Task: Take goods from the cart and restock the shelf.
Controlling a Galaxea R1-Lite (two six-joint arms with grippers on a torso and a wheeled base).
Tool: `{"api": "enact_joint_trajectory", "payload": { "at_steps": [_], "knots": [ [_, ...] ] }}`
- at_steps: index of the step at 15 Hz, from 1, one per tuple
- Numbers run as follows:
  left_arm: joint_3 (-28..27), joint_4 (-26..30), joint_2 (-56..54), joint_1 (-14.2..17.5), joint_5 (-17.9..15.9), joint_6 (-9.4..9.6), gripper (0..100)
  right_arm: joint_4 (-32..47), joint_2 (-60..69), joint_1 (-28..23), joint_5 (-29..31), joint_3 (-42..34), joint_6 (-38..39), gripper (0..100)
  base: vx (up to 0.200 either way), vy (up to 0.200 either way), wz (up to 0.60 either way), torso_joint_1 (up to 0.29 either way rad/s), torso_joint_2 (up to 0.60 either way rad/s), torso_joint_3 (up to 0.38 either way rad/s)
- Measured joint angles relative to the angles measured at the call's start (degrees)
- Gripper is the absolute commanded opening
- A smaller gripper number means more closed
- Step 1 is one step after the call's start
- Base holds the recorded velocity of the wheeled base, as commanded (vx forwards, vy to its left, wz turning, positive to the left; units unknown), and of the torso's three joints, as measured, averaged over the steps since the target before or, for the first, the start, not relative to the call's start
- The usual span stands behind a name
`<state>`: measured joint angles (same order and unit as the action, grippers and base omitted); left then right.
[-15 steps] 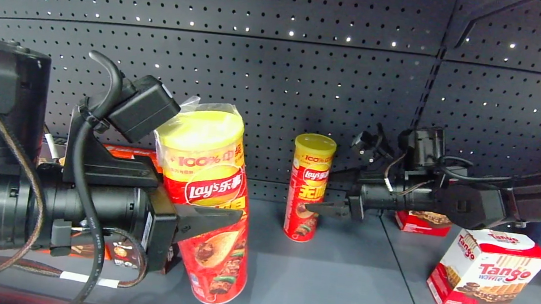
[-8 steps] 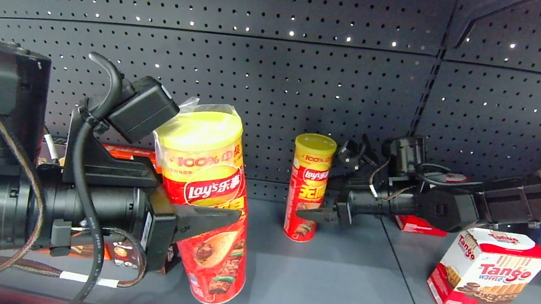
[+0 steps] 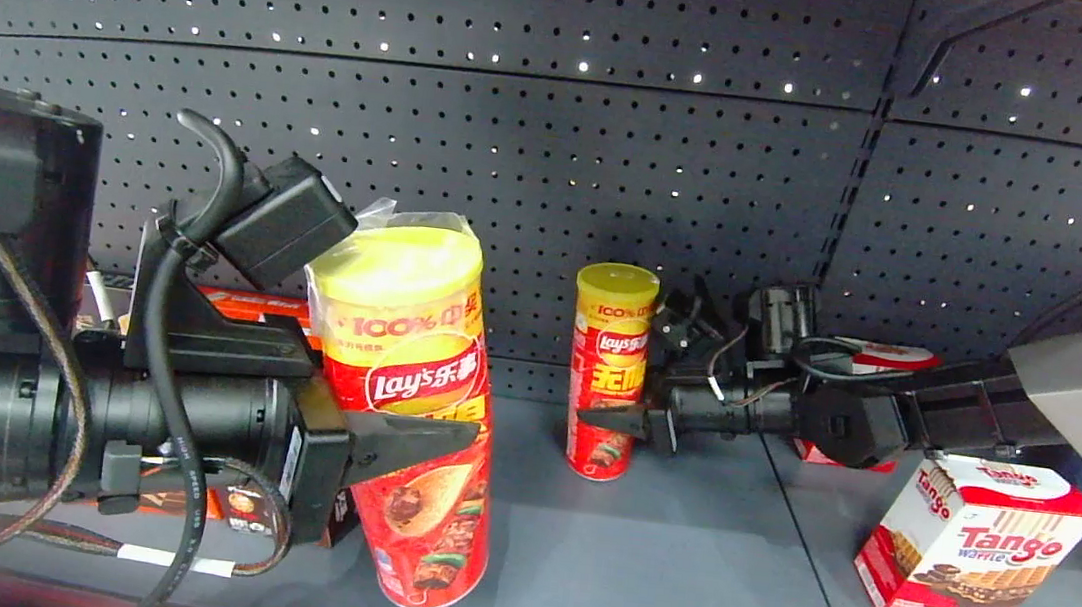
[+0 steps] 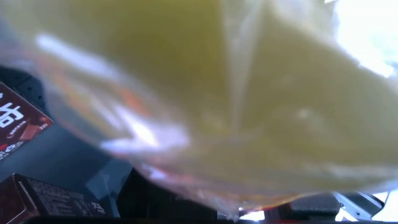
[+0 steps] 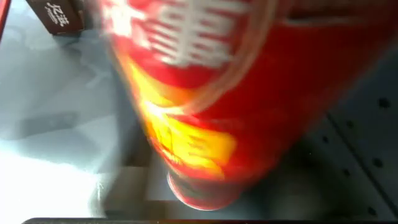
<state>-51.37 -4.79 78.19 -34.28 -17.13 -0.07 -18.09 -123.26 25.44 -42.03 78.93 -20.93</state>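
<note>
Head view: a grey shelf deck (image 3: 673, 579) ran the full width, backed by a dark perforated panel (image 3: 516, 160) with light showing through some holes. A slotted upright (image 3: 856, 176) split the panel into two bays, and a seam in the deck ran forward from its foot.

The left gripper (image 3: 463, 428) was at the front left of the deck. Its fingers were clamped on the near chip can (image 3: 413, 371) at mid-height, one finger across the label. This can leaned slightly, with its base at deck level. Left wrist view: its yellow lid (image 4: 205, 93) sat close under clear film.

The far chip can (image 3: 607, 371) stood upright near the back panel, left of the seam. The right gripper (image 3: 612, 417) was level with its lower half, one tip across the can's front. Whether it was gripping the can or merely flanking it could not be determined.

In the right bay, a wafer box (image 3: 974, 540) stood near the front, well apart from both cans. A second red-and-white box (image 3: 882, 355) sat at the back, behind the right arm. An orange carton (image 3: 245, 298) and a dark box (image 3: 238, 503) lay behind and under the left gripper.
</note>
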Motion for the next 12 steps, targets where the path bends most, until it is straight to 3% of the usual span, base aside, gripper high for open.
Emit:
{"api": "enact_joint_trajectory", "payload": {
  "at_steps": [8, 12],
  "knots": [
    [0.38, -0.02, -0.05, 0.44, -0.02, 0.00, 0, 0.00, 2.12, 0.73, 2.38, -3.33, 0.24, 0, 0.000, 0.000, 0.00, 0.000, 0.00, 0.000],
    [1.02, -0.13, -0.09, 0.49, 0.11, 0.07, 0, 0.22, 8.11, 2.80, 5.17, -8.44, 3.94, 0, 0.000, 0.000, 0.00, 0.000, 0.00, 0.000]
  ]
}}
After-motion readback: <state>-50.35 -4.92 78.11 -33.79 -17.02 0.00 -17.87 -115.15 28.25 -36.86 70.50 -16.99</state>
